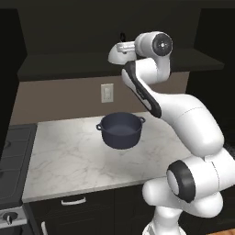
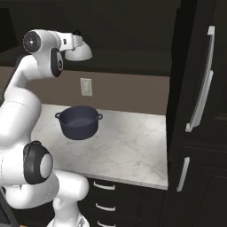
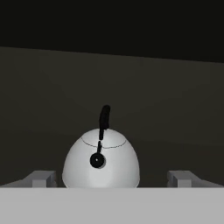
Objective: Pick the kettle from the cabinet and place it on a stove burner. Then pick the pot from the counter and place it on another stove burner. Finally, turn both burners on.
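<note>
The small white-silver kettle [image 3: 101, 162] with its black arched handle sits inside the dark open cabinet [image 1: 69, 66], above the counter. My gripper [image 3: 113, 179] is open. It reaches level into the cabinet, one fingertip [image 3: 41, 178] on each side of the kettle, not closed on it. From the base views the kettle [image 2: 80, 51] shows at the end of my raised arm, its handle sticking up. The wide dark blue-grey pot [image 1: 120, 131] stands lidless on the marbled counter [image 1: 69, 156], near the back wall. The black cooktop [image 1: 11, 156] lies at the left edge; its burners are hard to make out.
A wall socket [image 1: 107, 93] is on the brown backsplash behind the pot. A tall dark door with a long silver bar handle [image 2: 204, 80] stands at the counter's right end. Dark drawers with silver handles [image 2: 104, 186] run below the counter. A silver stove knob [image 1: 9, 219] shows at the lower left.
</note>
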Tool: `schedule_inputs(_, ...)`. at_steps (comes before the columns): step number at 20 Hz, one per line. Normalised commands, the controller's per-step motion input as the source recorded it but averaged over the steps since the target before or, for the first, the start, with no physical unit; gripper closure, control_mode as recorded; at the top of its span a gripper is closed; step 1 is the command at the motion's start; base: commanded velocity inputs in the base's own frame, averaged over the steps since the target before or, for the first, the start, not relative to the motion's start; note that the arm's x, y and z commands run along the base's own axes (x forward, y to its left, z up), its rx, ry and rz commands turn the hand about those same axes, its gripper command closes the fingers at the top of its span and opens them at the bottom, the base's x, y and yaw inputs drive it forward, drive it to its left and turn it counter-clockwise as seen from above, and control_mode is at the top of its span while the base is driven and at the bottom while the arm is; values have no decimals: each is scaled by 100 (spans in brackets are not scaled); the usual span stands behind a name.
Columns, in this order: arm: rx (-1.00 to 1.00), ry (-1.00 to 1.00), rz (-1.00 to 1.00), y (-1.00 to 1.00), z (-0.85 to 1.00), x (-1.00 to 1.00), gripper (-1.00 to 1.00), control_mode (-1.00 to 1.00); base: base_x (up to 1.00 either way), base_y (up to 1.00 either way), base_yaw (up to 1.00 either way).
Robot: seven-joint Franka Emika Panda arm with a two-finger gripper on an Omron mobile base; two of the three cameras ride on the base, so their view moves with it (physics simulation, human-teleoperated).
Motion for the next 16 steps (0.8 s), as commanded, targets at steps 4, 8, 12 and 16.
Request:
schedule_inputs(4,0,1,-6,0,0,21,-100,-100,0,0,0)
schedule_inputs(8,0,2,-4,3,0,23,-100,-100,0,0,0)
schedule_inputs(12,0,0,-3,11,0,25,-100,-100,0,0,0)
schedule_inputs(16,0,1,0,17,0,25,-100,-100,0,0,0)
